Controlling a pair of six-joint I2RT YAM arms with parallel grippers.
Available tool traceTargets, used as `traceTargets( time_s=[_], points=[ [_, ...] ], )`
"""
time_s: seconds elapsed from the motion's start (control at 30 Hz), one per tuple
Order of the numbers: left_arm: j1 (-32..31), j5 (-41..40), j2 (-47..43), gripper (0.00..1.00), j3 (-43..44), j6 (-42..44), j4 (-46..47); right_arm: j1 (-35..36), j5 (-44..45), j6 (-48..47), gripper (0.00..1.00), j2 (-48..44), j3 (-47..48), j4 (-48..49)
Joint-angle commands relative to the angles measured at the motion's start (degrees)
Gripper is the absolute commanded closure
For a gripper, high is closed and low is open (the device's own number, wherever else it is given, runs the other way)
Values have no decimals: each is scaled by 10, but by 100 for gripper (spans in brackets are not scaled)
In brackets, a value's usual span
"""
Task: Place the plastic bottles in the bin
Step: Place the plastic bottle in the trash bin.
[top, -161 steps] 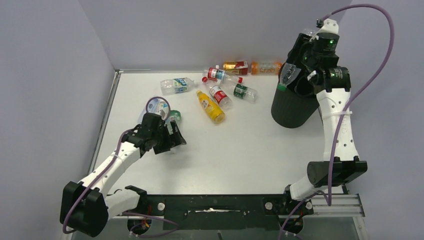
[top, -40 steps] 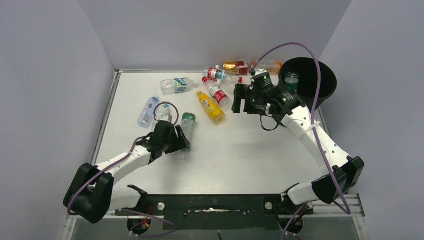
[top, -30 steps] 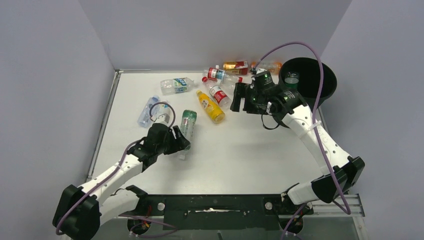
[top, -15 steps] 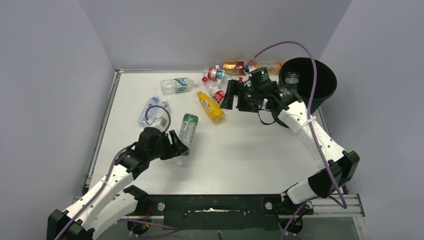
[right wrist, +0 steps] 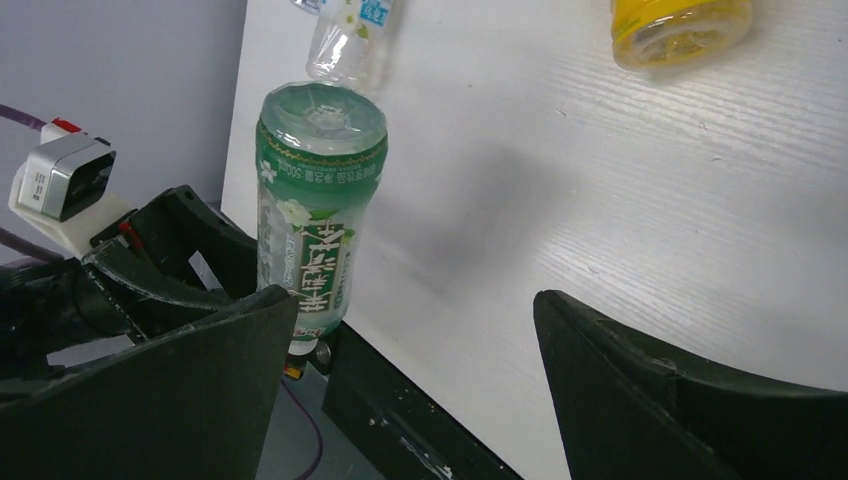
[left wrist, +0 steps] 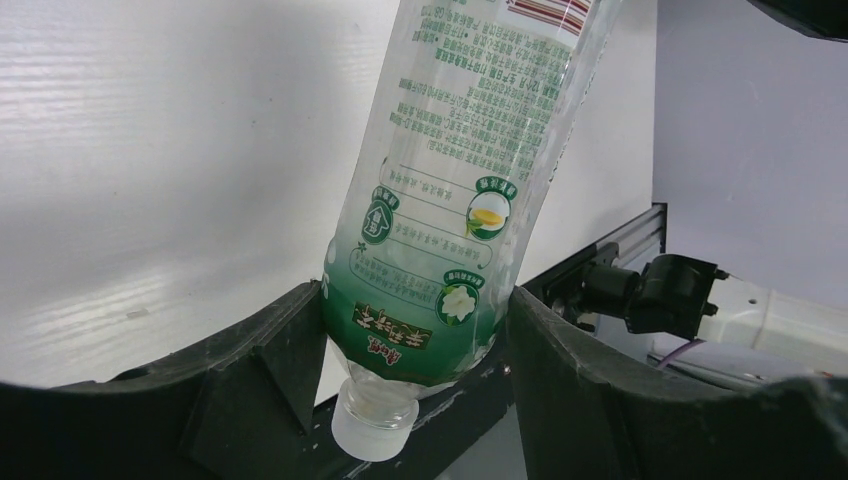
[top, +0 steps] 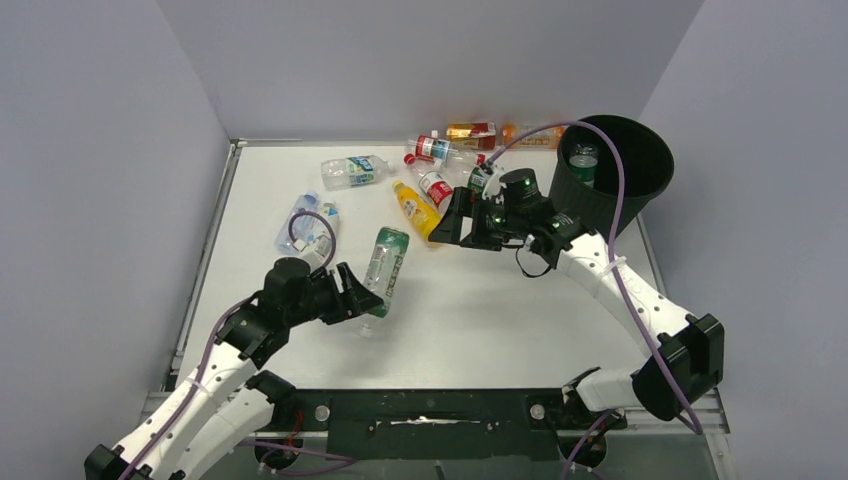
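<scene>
Front-left over table (top: 500,310), left gripper (top: 360,298) clamps green-label bottle (top: 384,262) near its cap, seemingly lifted; right gripper (top: 450,224) spread wide, empty.

White wood-grain table (top: 500,320), pale grey walls (top: 100,150) around it, black mounting rail (top: 430,432) at near edge

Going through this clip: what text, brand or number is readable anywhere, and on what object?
green-label bottle, held by the left pincer: dense Chinese print and larger characters on the green band, too small and blurred to quote.
other bottles lying on the table: labels too small to read.
bin: no text visible.
</scene>
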Motion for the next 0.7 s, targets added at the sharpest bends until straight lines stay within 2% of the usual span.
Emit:
traceTargets(
  time_s=[0.0, 0.03, 0.3, 0.5, 0.67],
  points=[
    [-2, 47, 13, 58, 39, -29, 30, 0, -32, -10, 3, -40, -18, 97],
    [-2, 51, 16, 58, 43, -34, 30, -1, -36, -8, 1, -42, -25, 107],
    [-2, 96, 27, 58, 37, -88, 76, 8, -80, 25, 2, -41, -92, 196],
    [-3, 112, 30, 58, 13, -124, 130, 9, -109, 37, 2, -7, -97, 247],
    [-4, 120, 37, 58, -6, -141, 162, 9, -146, 86, 2, 31, -106, 336]
  ],
)
